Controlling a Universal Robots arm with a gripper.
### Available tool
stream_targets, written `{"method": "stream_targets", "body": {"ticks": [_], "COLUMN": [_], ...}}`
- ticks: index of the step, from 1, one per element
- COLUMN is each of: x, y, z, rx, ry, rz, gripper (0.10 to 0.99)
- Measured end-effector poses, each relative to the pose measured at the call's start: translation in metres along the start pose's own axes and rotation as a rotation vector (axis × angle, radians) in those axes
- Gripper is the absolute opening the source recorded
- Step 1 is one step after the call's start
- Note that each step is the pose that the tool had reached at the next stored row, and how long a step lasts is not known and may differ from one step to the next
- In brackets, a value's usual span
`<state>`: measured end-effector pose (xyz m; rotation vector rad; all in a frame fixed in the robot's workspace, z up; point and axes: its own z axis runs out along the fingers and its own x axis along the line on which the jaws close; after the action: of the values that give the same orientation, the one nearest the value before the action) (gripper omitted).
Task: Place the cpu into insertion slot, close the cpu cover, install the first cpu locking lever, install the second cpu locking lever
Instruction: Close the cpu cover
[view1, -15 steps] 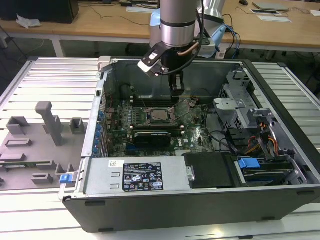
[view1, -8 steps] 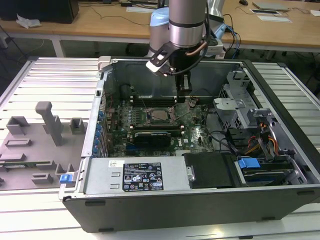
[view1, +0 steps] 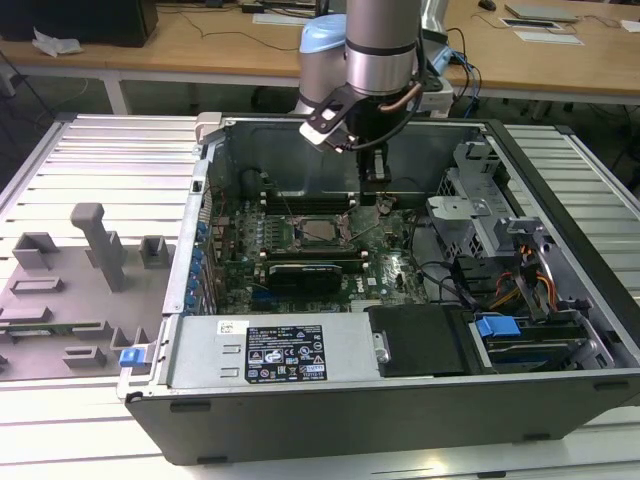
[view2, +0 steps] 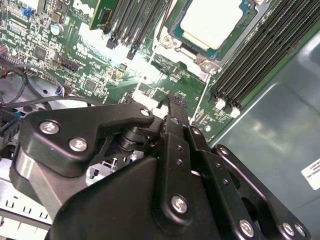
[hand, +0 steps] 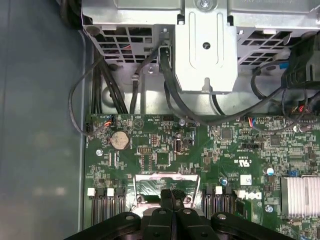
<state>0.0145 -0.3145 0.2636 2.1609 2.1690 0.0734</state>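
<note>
The cpu (view1: 322, 231) (view2: 212, 20), silvery on top, lies flat in the insertion slot (view1: 300, 247) on the green motherboard. The steel cpu cover (view2: 175, 41) is still open, raised beside the chip. My gripper (view1: 375, 197) (view2: 172, 101) (hand: 172, 192) hangs just beside the socket on the exterior view's right, its black fingers (hand: 166, 200) pressed together and shut. In the first wrist view the fingertips sit over a shiny metal edge (hand: 150, 181) of the socket. I cannot tell whether the locking levers are latched.
Long black memory slots (view2: 260, 55) (view1: 310, 205) flank the socket. A black card (view1: 310, 270) lies in front of it. A metal drive cage (view1: 470, 215) (hand: 205, 50) with black cables (hand: 115, 90) stands close by. The case walls (view1: 210, 170) surround the board.
</note>
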Motion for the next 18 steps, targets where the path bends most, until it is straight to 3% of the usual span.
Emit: {"method": "stream_targets", "body": {"ticks": [8,18], "x": [0.0000,-0.0001], "y": [0.0109,0.0331], "z": [0.0010,0.0045], "rx": [0.000,0.000], "ry": [0.0001,-0.0001], "rz": [0.000,0.000], "gripper": [0.106,0.106]}}
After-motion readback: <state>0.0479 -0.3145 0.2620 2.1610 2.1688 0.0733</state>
